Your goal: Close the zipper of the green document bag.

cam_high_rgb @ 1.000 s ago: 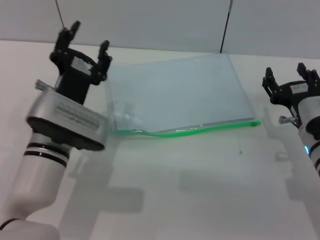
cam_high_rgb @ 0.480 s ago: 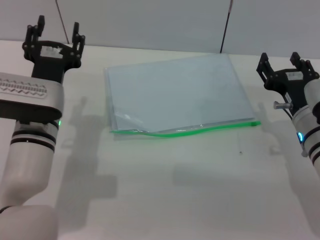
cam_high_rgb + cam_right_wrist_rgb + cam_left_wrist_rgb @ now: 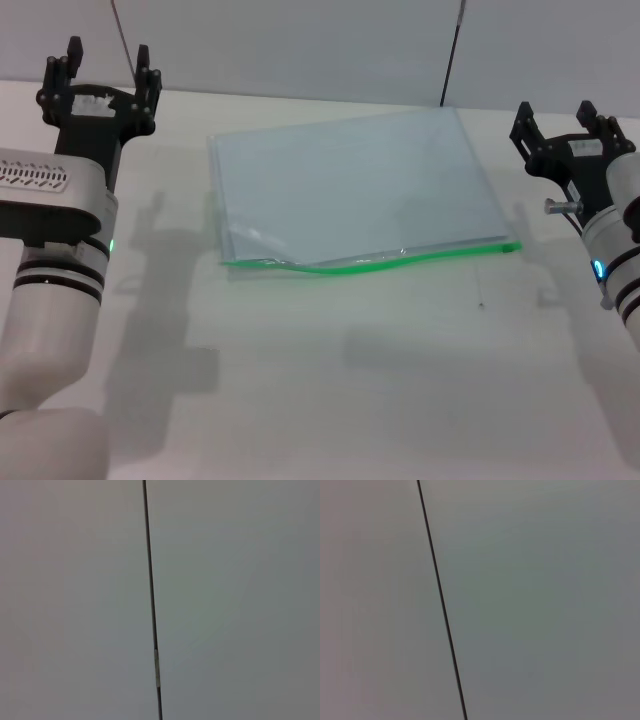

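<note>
You've got the left gripper [image 3: 104, 73] upper left, fingers apart, holding nothing. Right gripper [image 3: 564, 118] at right edge, also spread. The green document bag [image 3: 350, 190] lies flat between them, touching neither. Its zipper [image 3: 370, 262] runs left-right along the bag's lower edge, wavy.

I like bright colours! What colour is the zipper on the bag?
Bright green. The zipper runs along the near edge of the pale blue-grey bag, clearest in the head view.

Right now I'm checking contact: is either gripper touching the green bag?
No. In the head view the left gripper and right gripper sit apart from the bag, one on each side.
</note>
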